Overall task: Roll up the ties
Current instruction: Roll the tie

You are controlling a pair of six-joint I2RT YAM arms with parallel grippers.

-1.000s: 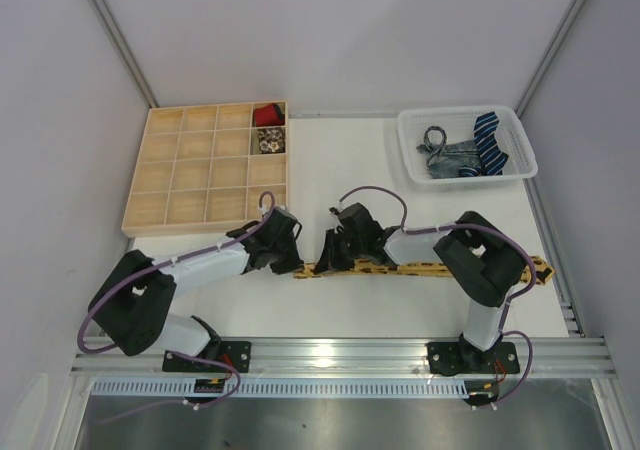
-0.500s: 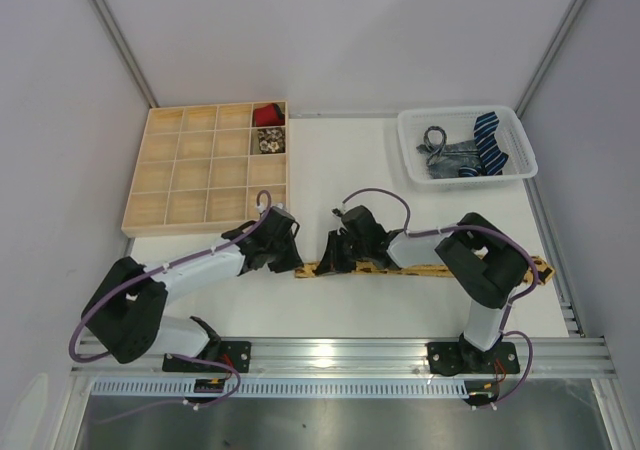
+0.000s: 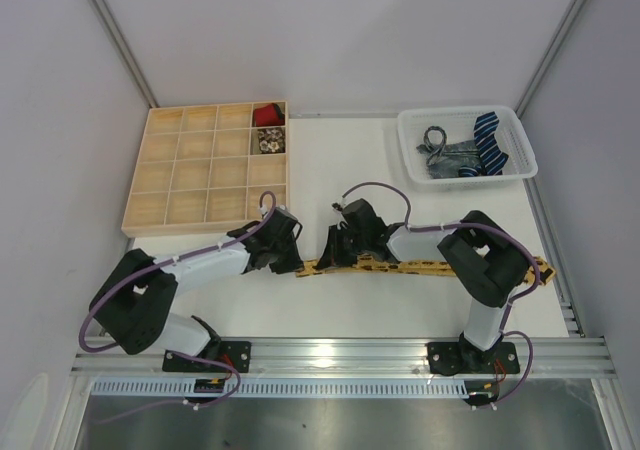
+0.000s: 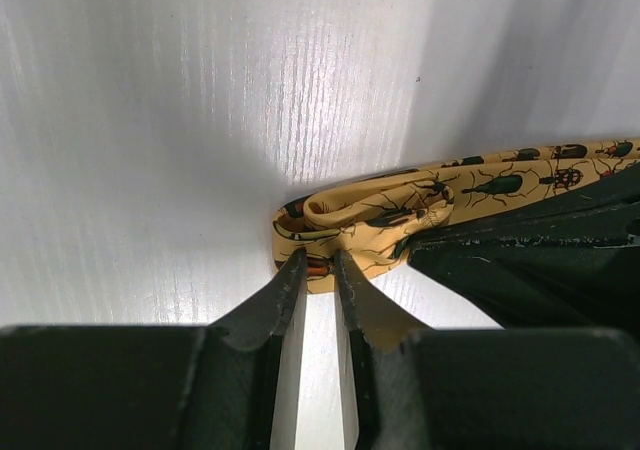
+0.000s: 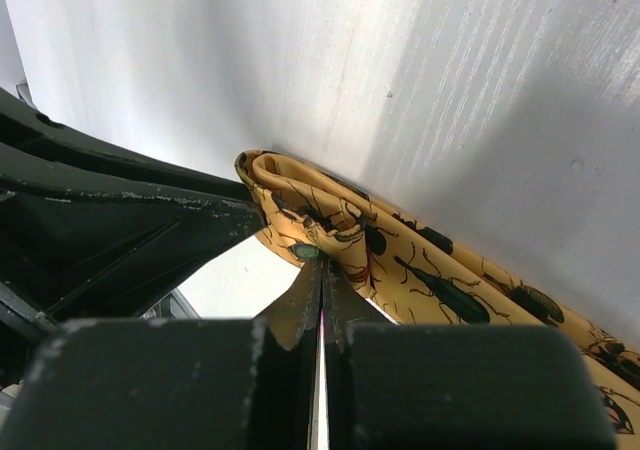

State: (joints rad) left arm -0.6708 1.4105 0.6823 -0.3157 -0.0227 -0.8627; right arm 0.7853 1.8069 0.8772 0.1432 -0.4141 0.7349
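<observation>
**Loose fold could spring open**

Right claw (image 5: 322, 262) is clamped on the tie (image 5: 420, 270) at its folded end. Left claw (image 4: 320, 262) is slightly parted, tips touching the fold. The tie runs along the table (image 3: 330, 160) near edge; with only 1 pinch holding, the fold may unroll or skew.

The right claw (image 5: 322, 270) reaches up from the bottom edge, its two dark fingers (image 5: 300, 310) pressed flat together with only a hairline seam between them. Their tips meet on the near edge of the yellow tie (image 5: 400, 260), just beside its folded-over end, and seem to nip the fabric, though the tips hide the exact contact. The tie is mustard cloth printed with dark beetles. It lies doubled on the white ribbed surface (image 5: 480, 80), the fold at upper left and the length running off to the lower right corner. The black housing of the other arm (image 5: 100, 220) fills the left side, its edge touching the fold.
</observation>
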